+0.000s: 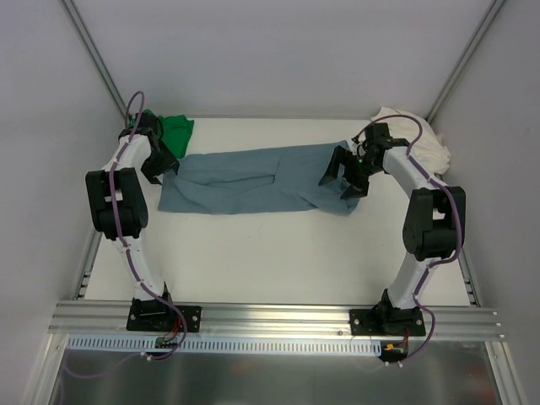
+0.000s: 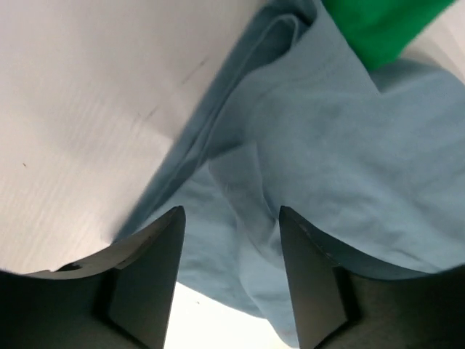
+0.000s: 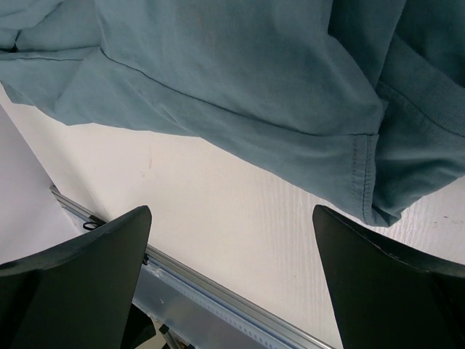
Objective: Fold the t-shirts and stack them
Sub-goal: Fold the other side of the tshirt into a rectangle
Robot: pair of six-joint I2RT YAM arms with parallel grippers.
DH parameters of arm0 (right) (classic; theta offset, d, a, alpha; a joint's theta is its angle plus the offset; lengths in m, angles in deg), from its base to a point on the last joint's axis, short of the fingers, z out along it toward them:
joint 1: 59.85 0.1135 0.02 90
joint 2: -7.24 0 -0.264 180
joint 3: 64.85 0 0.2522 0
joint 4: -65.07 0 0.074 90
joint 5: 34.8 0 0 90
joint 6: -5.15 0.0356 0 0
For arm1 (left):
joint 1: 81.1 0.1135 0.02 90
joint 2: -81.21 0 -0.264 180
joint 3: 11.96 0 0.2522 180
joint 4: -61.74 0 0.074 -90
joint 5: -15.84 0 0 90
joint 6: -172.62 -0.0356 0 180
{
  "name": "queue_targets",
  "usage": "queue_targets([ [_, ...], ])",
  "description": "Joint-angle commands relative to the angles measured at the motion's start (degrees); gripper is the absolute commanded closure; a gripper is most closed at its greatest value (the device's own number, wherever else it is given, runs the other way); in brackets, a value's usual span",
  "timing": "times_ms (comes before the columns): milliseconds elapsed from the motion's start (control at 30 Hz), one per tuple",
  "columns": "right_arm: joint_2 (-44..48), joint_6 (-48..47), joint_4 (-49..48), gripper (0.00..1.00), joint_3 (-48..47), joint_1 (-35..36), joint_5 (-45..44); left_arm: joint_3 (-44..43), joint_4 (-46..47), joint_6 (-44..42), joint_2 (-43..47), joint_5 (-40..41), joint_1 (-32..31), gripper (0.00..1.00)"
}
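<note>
Dusty blue-grey cloth t-shirt (image 1: pixel 253 181): in the overhead view we record it stretched lengthwise across the far half of the white table (image 1: pixel 278 261), rumpled and partly doubled over itself. Bright green cloth t-shirt (image 1: pixel 175 129): bunched at the far left corner. Cream-white cloth t-shirt (image 1: pixel 422 143): heaped at the far right corner. The left gripper (image 1: pixel 160 166) sits at the blue-grey garment's left end and the right gripper (image 1: pixel 344 175) over its right end.

Left wrist view: fingers parted, nothing pinched. Blue-grey folds lie beneath them, with green cloth at the upper right.

Right wrist view: fingers spread wide and bare. The stitched hem lies just beyond them on the table.

Handling, in our judgement: light, limp, not fragile, and likely to sag and drag. We would pinch hem corners or shoulder edges at both ends.

Markings: we find no brand, label or writing legible.
</note>
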State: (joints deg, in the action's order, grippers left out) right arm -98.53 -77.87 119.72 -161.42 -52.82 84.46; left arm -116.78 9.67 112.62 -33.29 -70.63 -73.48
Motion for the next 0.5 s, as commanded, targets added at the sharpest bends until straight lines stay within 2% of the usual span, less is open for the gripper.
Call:
queue_targets([
  [0, 2.07, -0.22, -0.36, 0.0, -0.78, -0.09, 1.59, -4.3, -3.19, -0.47, 0.76, 6.64, 0.21, 0.4],
  [100, 0.66, 0.22, -1.07, 0.01, -1.3, 0.53, 1.94, -0.63, 0.49, -1.43, 6.73, 9.47, -0.5, 0.32],
  [167, -2.31, 1.36, -2.55, 0.0, -2.97, 0.71, 2.91, 1.23, 1.91, -2.48, 12.44, 8.08, -0.85, 0.3],
  [267, -7.92, 2.51, -3.53, 0.01, -7.36, 0.97, 3.36, 3.44, 2.1, -4.41, 18.59, 0.71, -1.64, 0.25],
  [467, -16.47, 4.08, -3.96, 0.01, -12.64, 1.06, 2.82, 8.35, -2.2, -5.39, 31.16, -11.14, -5.06, 0.25],
])
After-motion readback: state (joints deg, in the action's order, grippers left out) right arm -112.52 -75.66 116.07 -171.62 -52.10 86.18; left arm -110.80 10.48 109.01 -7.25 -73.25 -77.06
